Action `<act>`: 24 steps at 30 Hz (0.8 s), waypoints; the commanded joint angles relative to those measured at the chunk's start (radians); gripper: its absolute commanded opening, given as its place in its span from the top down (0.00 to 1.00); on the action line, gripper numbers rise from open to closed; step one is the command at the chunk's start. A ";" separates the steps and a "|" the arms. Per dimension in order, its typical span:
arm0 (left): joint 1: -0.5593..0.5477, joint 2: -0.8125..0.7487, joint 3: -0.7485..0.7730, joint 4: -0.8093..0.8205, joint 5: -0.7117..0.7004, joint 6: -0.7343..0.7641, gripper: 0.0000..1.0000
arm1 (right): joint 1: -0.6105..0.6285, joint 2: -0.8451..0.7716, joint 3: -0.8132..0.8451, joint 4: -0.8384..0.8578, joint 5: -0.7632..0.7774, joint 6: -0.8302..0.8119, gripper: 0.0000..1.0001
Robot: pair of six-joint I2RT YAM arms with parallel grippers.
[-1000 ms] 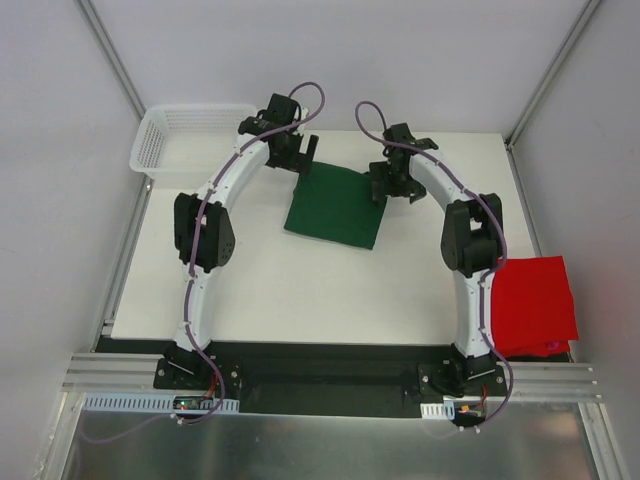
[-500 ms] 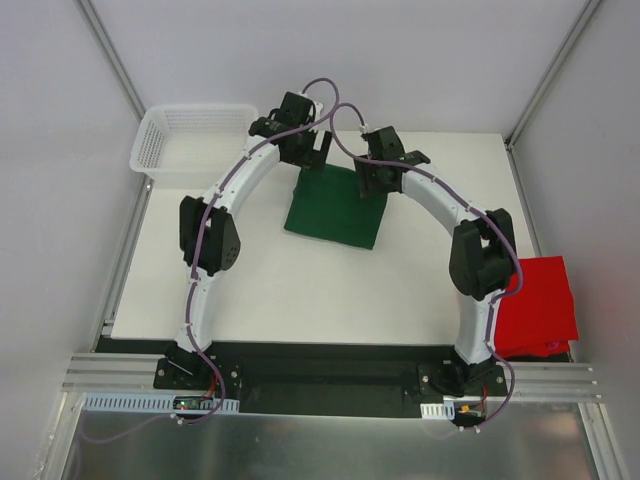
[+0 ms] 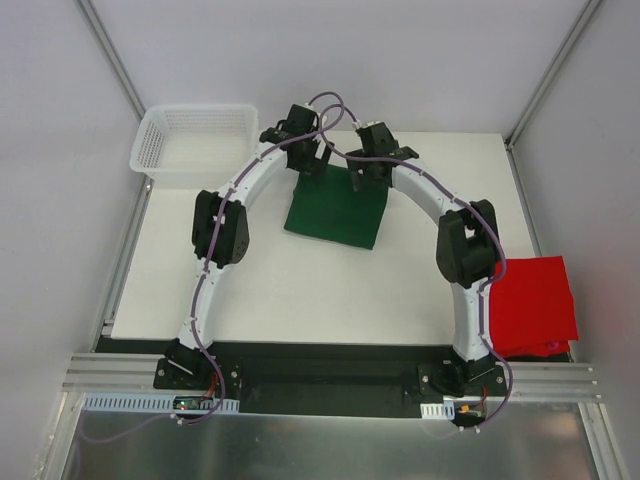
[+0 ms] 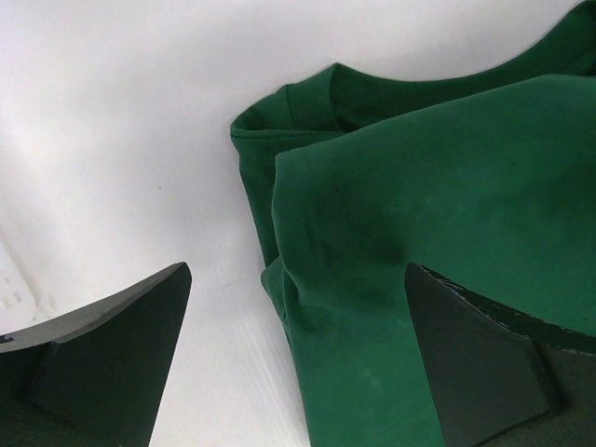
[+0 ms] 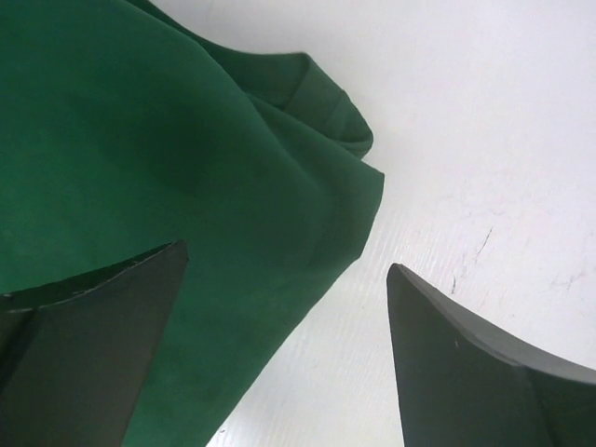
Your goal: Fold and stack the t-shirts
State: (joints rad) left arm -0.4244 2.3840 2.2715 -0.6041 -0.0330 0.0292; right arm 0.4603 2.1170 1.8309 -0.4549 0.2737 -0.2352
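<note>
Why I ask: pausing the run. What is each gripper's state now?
Left gripper: open, holding nothing, at the green t-shirt.
Right gripper: open, holding nothing, at the same shirt.

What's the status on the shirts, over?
Left gripper open, right gripper open, both at far edge of green shirt. Red shirt apart at near right, not stacked. Nothing blocking.

1. The dark green t-shirt (image 3: 335, 210) lies flat toward the far middle of the white table (image 3: 280, 290). It is folded into a roughly square packet and sits a little askew. Seen close, its layers overlap softly, and the neckline (a curved ribbed band) peeps out at a far corner.
2. The bright red t-shirt (image 3: 535, 300) lies well apart, at the table's near right corner. It is also a flat, rough square, and its right side reaches past the table's edge.
</note>
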 commanded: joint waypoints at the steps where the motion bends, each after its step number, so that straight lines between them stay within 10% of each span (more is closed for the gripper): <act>1: 0.009 0.030 0.063 0.053 -0.021 0.029 0.01 | 0.008 -0.023 0.019 0.010 0.059 -0.024 0.07; 24: 0.019 0.178 0.103 0.205 -0.068 0.095 0.01 | 0.147 -0.293 -0.297 0.104 0.114 -0.021 0.04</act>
State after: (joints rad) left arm -0.4171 2.5397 2.3611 -0.4175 -0.0727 0.0982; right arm 0.5774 1.9270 1.5471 -0.3786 0.3630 -0.2562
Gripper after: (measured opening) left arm 0.993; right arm 0.966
